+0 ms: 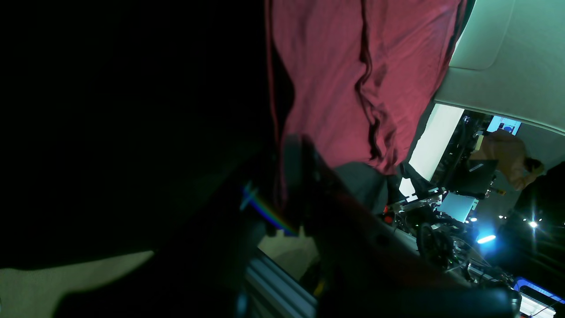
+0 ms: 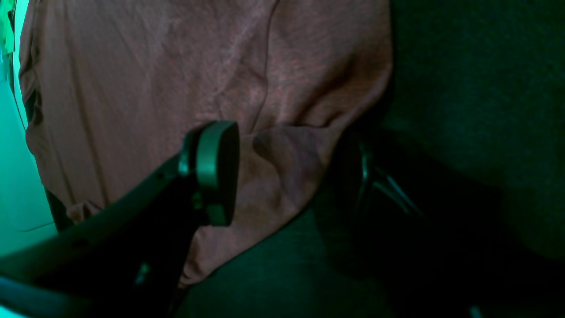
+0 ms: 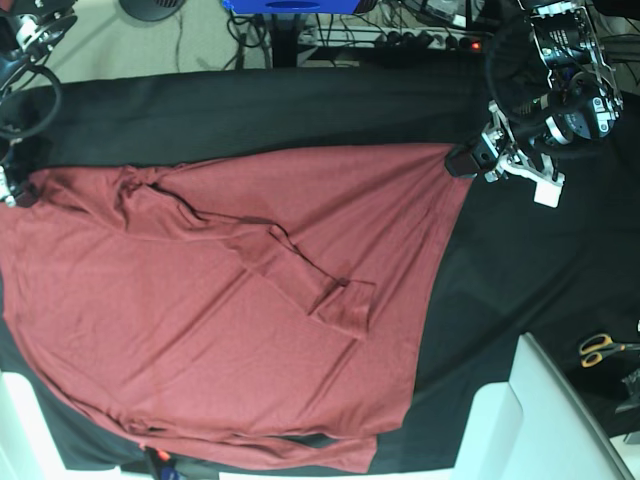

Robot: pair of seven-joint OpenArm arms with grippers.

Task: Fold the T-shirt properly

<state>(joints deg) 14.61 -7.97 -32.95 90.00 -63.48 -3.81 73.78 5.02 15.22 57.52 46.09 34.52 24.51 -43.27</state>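
The T-shirt [image 3: 220,330] lay spread across the table cover [image 3: 300,110], its long axis running left to right in the base view, one sleeve [image 3: 300,275] folded slantwise over its middle. The left gripper [image 3: 462,160] pinched the T-shirt's far right corner shut. The right gripper [image 2: 282,172] stood parted around a fold at the T-shirt's edge. Scissors [image 3: 600,347] lay near the table's right edge.

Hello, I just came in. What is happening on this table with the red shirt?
A two-armed robot is folding a maroon T-shirt spread over the black table cover. The left gripper is shut on one corner of the shirt at the far edge. The right gripper stands with its jaws apart around a bulge of fabric at the opposite edge. One sleeve lies folded across the middle. The fold is not finished.
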